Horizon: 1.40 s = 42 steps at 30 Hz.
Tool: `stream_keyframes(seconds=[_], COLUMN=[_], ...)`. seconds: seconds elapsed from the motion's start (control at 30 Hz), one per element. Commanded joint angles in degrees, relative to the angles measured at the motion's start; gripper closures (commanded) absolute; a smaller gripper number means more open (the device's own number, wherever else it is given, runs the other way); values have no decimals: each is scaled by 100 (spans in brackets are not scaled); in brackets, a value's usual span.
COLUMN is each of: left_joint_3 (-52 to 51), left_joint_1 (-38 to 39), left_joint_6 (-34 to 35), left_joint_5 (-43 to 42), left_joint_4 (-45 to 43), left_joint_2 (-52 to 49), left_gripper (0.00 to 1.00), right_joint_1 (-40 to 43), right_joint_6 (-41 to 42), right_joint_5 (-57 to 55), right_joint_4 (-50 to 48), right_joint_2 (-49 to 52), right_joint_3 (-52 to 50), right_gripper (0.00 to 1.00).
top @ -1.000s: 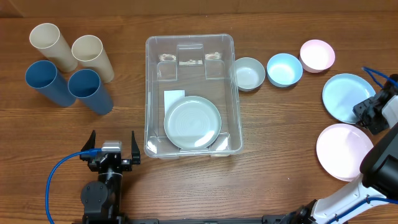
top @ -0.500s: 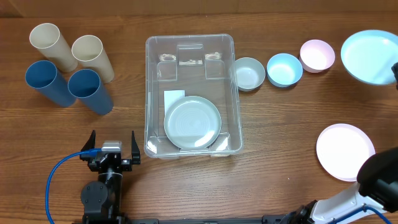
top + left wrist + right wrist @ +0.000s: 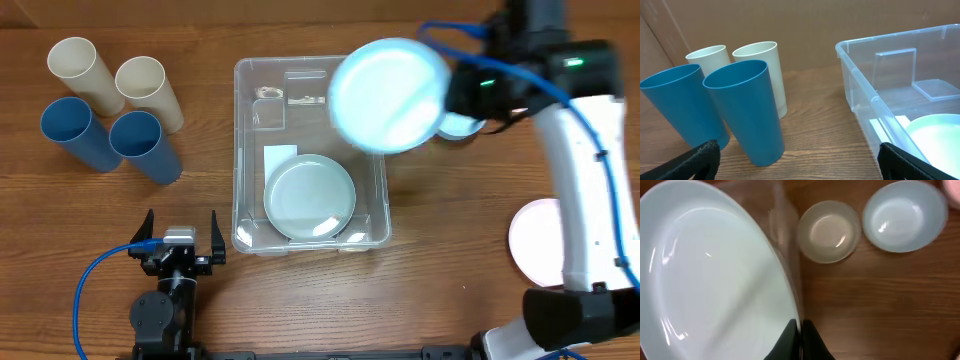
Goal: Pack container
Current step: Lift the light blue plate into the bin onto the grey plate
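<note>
Overhead, 12 o'clock = far edge of table.

- The container (image 3: 240, 150) is sitting at table centre, long axis running 12 to 6. A pale green plate (image 3: 310, 197) is lying flat inside its 6 o'clock half, with a white label (image 3: 280, 156) showing just beyond the plate at 11.
- The right gripper (image 3: 801, 332) is pinching the rim of a light blue plate (image 3: 388, 95), fingers closed narrow on the edge. The plate is hanging over the container's 2 o'clock corner and overlapping its right rim. The container is lying at 8 to 9 o'clock of this gripper, with only its 2 o'clock corner under the plate.
- The left gripper (image 3: 181, 218) is resting with fingers spread wide, holding nothing. The container is lying at about 1 o'clock of it, apart.
- Two cream cups (image 3: 148, 90) and two blue cups (image 3: 145, 145) are standing bunched at 9 to 10 o'clock of the container.
- A greenish bowl (image 3: 830, 230) and a blue bowl (image 3: 905, 215) are sitting side by side on the table, outside the container's right wall.
- A pink plate (image 3: 535, 245) is lying at 4 o'clock, partly covered by the right arm.
</note>
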<state>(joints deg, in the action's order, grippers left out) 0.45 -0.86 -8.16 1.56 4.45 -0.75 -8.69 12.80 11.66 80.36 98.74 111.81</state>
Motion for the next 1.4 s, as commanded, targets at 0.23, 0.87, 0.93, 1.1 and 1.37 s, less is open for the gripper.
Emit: stream_keyframes(seconds=[0.23, 0.87, 0.93, 1.1, 1.37], left_joint_3=[-17, -17, -17, -17, -17], left_joint_1=[-24, -24, -24, -24, -24], left_joint_6=[-127, -127, -127, -127, -127], left_joint_5=[-11, -11, -11, -11, -11], left_joint_4=[-17, -17, -17, -15, -17], left_joint_2=[46, 44, 46, 44, 44], left_gripper=[0, 0, 0, 0, 0], right_joint_1=[-1893, -2326, -2367, -2382, -2382], right_joint_6=[424, 479, 483, 507, 522], right_joint_5=[-710, -9, -136, -647, -1080], right_joint_4=[-1097, -3001, -2999, -2868, -2826], right_joint_2=[-24, 420, 448, 448, 448], right_joint_3=[-1631, -3348, -3348, -3348, -3348], right_gripper=[96, 96, 96, 96, 96])
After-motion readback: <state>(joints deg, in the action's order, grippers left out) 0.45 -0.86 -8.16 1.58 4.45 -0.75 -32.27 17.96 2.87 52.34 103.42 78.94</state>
